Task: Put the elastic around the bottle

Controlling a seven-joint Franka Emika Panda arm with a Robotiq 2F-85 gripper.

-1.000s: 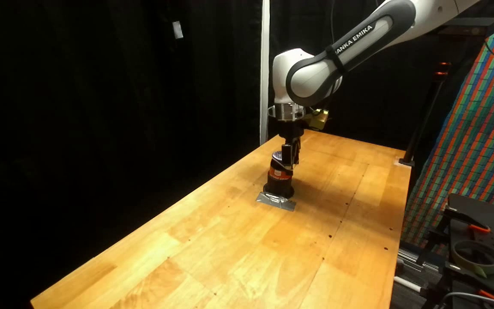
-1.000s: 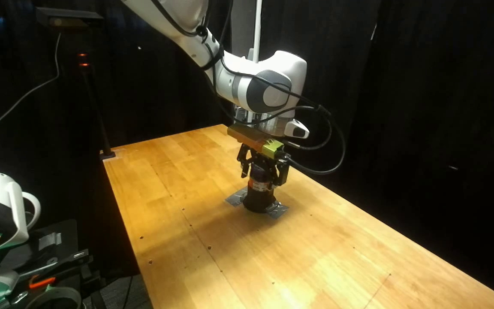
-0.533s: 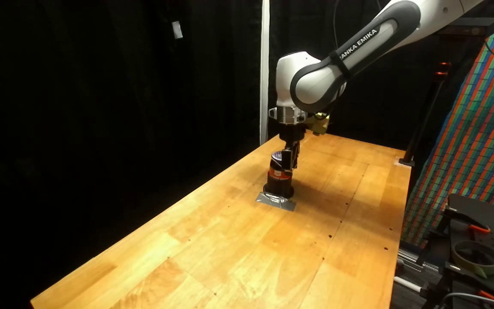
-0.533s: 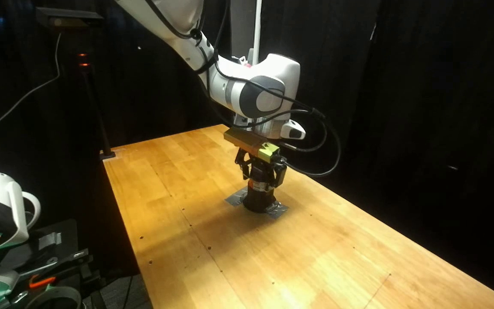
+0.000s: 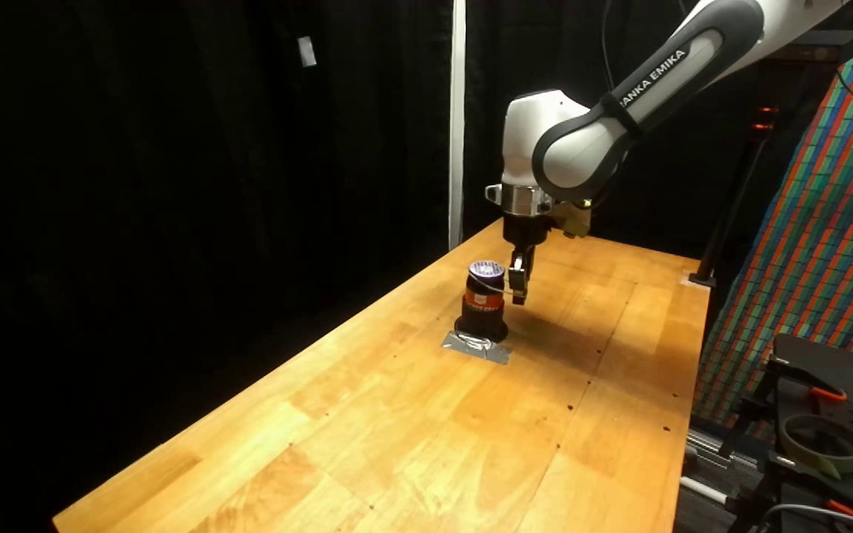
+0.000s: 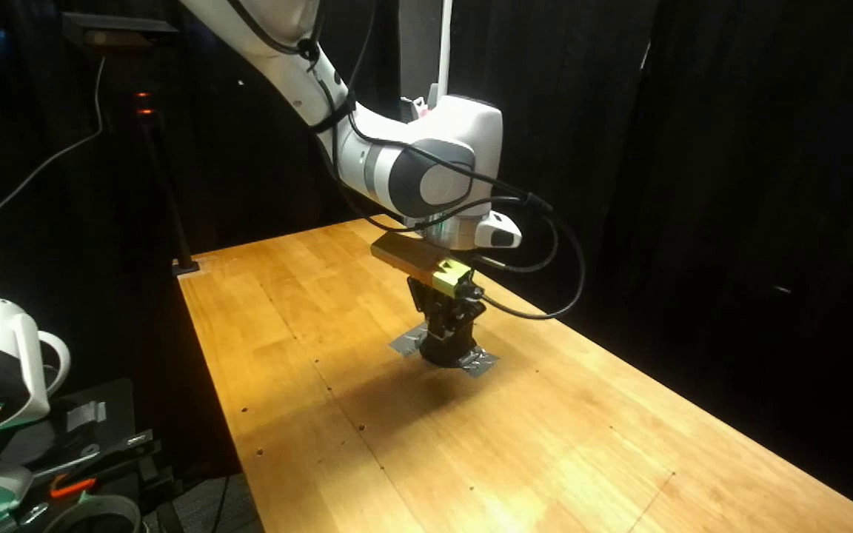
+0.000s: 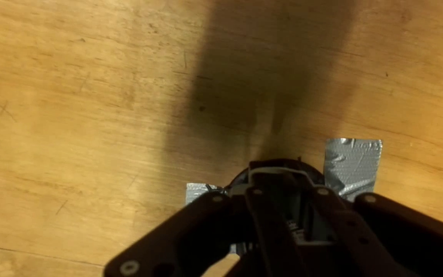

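Observation:
The bottle (image 5: 483,301), dark with an orange-brown middle and a light-topped cap, stands upright on the wooden table. My gripper (image 5: 519,295) points down beside it at cap height, a small gap away. A thin pale elastic (image 5: 506,293) slants around the bottle's upper part and stretches across to my fingertips. In the wrist view the elastic (image 7: 279,170) runs round the outside of the dark fingertips, which stand close together. Shadow hides whether they touch. In an exterior view my gripper (image 6: 447,330) covers most of the bottle, leaving its dark base (image 6: 447,350) visible.
Grey tape strips (image 5: 477,347) lie at the bottle's base on the wooden table (image 5: 434,444). A thin dark post (image 6: 182,252) rises at a table corner. Beside the table stands a dark shelf with a tape roll (image 5: 823,443). A black cable (image 6: 574,296) loops from the wrist.
My gripper has shifted off the bottle to its side and slightly lower. Its fingers, earlier spread either side of the bottle's top, have drawn much closer. The bottle has not moved.

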